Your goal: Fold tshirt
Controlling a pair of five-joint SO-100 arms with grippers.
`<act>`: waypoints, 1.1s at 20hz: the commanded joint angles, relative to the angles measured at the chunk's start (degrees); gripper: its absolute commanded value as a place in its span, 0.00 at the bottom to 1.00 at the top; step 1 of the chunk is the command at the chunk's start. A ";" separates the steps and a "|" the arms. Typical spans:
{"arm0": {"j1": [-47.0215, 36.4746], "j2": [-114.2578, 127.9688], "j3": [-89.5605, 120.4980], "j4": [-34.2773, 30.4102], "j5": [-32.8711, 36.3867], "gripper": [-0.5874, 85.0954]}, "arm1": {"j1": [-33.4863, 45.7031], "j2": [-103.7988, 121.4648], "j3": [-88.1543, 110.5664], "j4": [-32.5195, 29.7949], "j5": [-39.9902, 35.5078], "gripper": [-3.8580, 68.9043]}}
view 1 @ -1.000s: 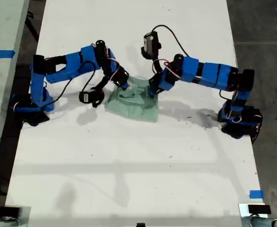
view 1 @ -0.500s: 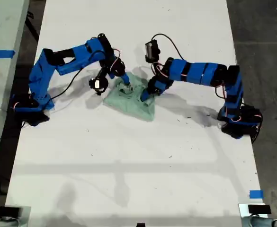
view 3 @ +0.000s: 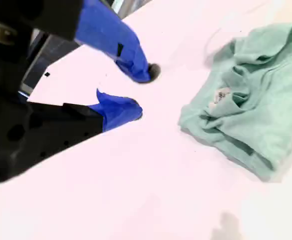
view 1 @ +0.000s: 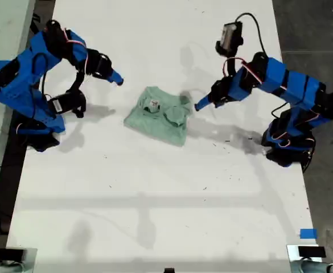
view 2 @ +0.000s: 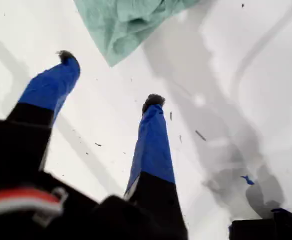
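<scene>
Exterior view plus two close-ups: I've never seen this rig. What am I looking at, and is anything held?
The exterior view looks down on a white table with two blue robot arms, one at that view's left and one at its right. The other two pictures come from cameras on the grippers. My first gripper and my second gripper are both open and empty. The tshirt lies bunched on the table between the arms, untouched.

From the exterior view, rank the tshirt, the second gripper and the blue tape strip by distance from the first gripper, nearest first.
1. tshirt, just to the exterior view's left of my first gripper.
2. my second gripper, beyond the shirt, farther left.
3. blue tape strip, exterior view's bottom right.
</scene>
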 commanded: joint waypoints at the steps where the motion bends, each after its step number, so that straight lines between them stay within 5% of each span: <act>1: 4.48 31.38 34.54 -13.62 -7.82 0.01 | -5.62 18.54 14.85 -7.12 10.02 0.29; 5: 5.36 65.21 65.30 -15.38 -16.08 0.01 | -12.13 43.77 43.59 -19.07 20.21 0.21; 7: 5.63 71.28 72.25 -12.13 -18.19 0.01 | -14.24 57.13 56.43 -21.09 24.96 0.18; 10: 5.63 71.81 81.04 -15.47 -20.13 0.01 | -16.08 73.83 72.16 -18.72 32.08 0.16; 12: 2.72 71.28 83.58 -8.53 -20.83 0.05 | -17.05 73.39 73.48 -19.16 32.26 0.16; 14: 1.67 71.46 83.32 -2.64 -20.92 0.07 | -16.35 73.65 74.00 -20.21 40.34 0.16; 16: 1.41 71.46 83.50 -2.46 -20.30 0.07 | -14.50 73.65 74.00 -20.13 32.43 0.16; 19: 1.41 71.54 83.50 -2.46 -19.95 0.08 | -14.33 73.65 73.74 -19.60 -1.05 0.16; 22: 1.58 71.54 83.50 -2.46 -19.95 0.08 | -14.68 73.65 73.65 -19.51 0.18 0.15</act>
